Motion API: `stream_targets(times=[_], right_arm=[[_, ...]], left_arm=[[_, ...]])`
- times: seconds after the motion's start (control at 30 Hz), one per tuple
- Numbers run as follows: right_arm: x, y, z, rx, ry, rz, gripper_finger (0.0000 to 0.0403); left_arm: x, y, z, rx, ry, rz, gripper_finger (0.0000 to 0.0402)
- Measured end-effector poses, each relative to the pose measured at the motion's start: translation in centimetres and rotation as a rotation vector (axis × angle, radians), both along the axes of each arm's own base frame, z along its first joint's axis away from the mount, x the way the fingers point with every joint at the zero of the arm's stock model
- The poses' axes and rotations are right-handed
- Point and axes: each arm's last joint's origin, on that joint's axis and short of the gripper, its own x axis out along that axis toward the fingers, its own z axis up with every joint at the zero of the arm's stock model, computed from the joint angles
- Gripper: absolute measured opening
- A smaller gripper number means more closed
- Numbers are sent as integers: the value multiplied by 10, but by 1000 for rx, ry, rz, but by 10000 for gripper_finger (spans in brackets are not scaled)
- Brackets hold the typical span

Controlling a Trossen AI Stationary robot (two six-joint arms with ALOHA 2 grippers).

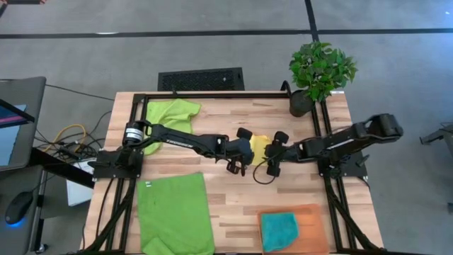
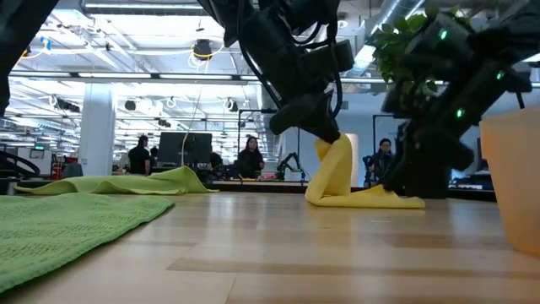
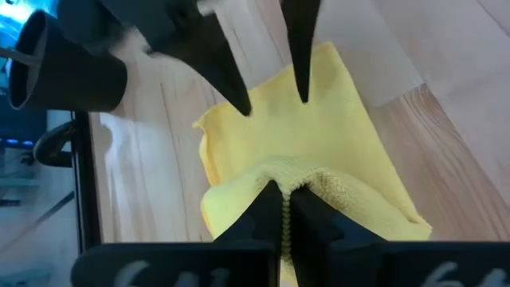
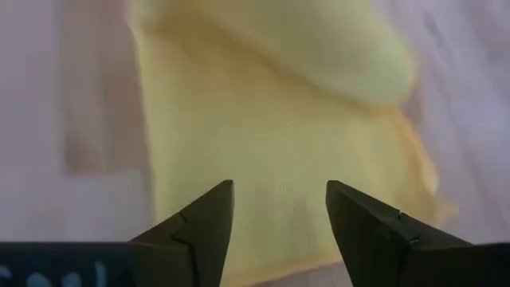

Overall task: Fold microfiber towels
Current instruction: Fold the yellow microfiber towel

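The butcher-block table (image 1: 233,191) carried two lime green towels (image 1: 173,212), a yellow towel (image 1: 259,145), an orange bin (image 1: 311,219) and a potted plant (image 1: 318,74).

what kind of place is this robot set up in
Probably a robotics lab or workshop in a large open office. Behind the wooden table are rows of monitors, people at desks, and an exposed industrial ceiling with ducts.

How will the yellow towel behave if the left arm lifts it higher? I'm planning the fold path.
Probably floppy: the yellow towel droops in a curve from the shut left gripper pinching its edge. Likely light, as a small pinch holds the raised part up. The rest may drag along the table; the open right gripper hovers over it.
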Motion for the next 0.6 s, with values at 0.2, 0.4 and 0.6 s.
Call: stream_targets(times=[0.2,0.4,0.6], right_arm=[[-9,8,22,24,-84,12,226],[-22,15,41,56,-145,23,226],[-34,22,54,84,-192,51,226]], left_arm=[[1,4,1,-8,-14,16,0],[6,2,6,-50,-92,-23,0],[7,3,7,-84,-122,7,1]])
